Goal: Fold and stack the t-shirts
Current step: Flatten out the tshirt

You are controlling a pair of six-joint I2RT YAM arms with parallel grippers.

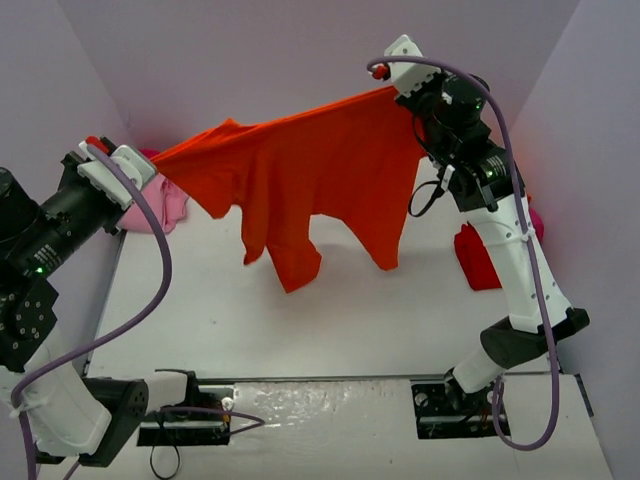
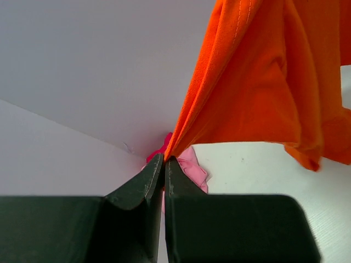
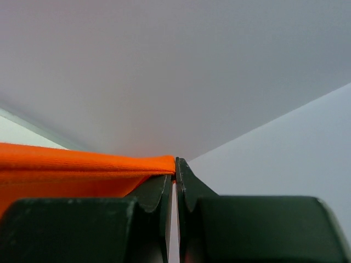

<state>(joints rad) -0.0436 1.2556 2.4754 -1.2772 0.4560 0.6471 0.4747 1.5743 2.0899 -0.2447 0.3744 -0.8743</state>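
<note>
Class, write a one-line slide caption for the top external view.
Left gripper and right gripper hold an orange-red t-shirt stretched above the table.

Both arms are raised high and spread wide apart; the left fingers (image 2: 147, 182) are pressed together, pinching an edge of the orange-red t-shirt (image 1: 310, 175) at their tips. The right fingers (image 3: 192, 189) clamp it likewise; that forearm rises steeply from a bent elbow.
</note>
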